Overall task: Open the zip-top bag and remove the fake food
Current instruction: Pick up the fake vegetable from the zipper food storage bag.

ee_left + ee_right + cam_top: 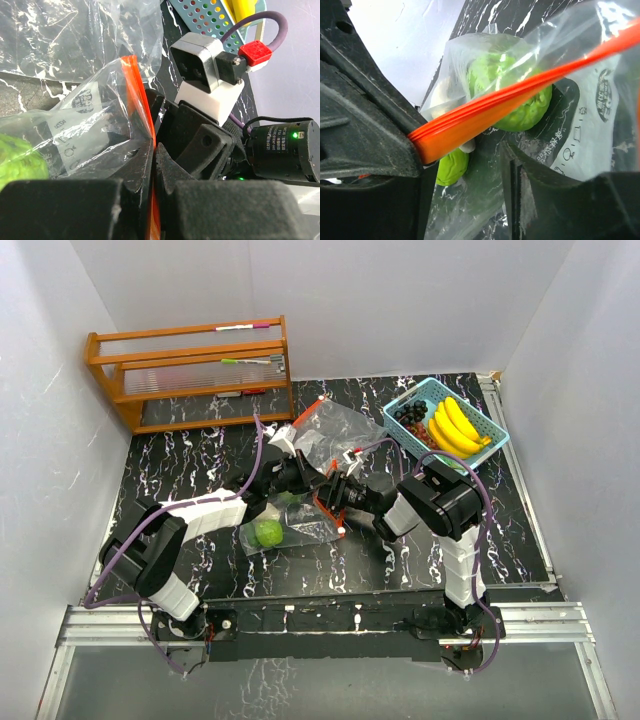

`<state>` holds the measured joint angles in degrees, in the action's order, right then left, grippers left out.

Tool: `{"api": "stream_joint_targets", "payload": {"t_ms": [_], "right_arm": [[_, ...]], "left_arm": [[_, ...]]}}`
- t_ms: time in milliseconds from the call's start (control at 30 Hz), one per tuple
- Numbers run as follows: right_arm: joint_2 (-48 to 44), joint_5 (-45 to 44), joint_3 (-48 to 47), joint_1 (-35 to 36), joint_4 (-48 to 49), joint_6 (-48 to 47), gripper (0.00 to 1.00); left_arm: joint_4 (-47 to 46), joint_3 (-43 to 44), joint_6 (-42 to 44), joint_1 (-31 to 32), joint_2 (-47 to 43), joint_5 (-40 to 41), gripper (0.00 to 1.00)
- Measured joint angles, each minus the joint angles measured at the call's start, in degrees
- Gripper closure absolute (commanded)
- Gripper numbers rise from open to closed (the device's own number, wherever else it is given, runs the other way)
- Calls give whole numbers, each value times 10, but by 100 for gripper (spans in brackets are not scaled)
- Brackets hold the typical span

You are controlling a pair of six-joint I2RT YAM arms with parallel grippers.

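A round green fruit (268, 532) lies inside the zip-top bag (300, 525), low on the black marbled tabletop (200, 450), roughly midway between the two arms. From the right wrist you can see it is a wrinkled lime-green piece (520, 95) with a smaller green piece (451, 167) just below it, both behind clear film printed with small grey symbols.

The bag's orange zip strip (520, 92) runs slantwise above the fruit. The left tool (154, 200) has its foam pads pressed together, with the orange strip (135, 95) and a fold of film caught between them. The right tool (200, 145) faces it almost nose to nose; its fingers are at the film, but they stand about half open, not closed on it. From above, the two tools (300, 478) (352, 492) meet over the bag's upper right end.

A second, flat clear bag (335, 428) lies just behind them. Further right, near the tabletop's edge, a light-blue basket (407, 400) holds yellow bananas (455, 425) and dark grapes (410, 413). A wooden rack (190, 370) stands at the far left against the wall. There is bare tabletop to the left of the bag and in front of it.
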<state>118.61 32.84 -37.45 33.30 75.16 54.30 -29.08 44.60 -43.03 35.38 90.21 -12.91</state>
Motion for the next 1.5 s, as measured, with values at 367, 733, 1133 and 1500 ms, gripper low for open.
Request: {"api": "stream_joint_targets", "payload": {"t_ms": [367,733,1133,1500], "right_arm": [[0,17,-36,5,-55,-73,14],[0,5,-83,19,-130,-201,84],[22,-30,-83,27,-40,-182,89],[47,-50,-99,27,-1,-164,51]], "left_arm": [[-2,11,1,-4,0,5,100],[-7,16,0,-16,3,31,100],[-19,19,-7,-16,3,40,100],[-24,24,-16,-17,3,50,100]]}}
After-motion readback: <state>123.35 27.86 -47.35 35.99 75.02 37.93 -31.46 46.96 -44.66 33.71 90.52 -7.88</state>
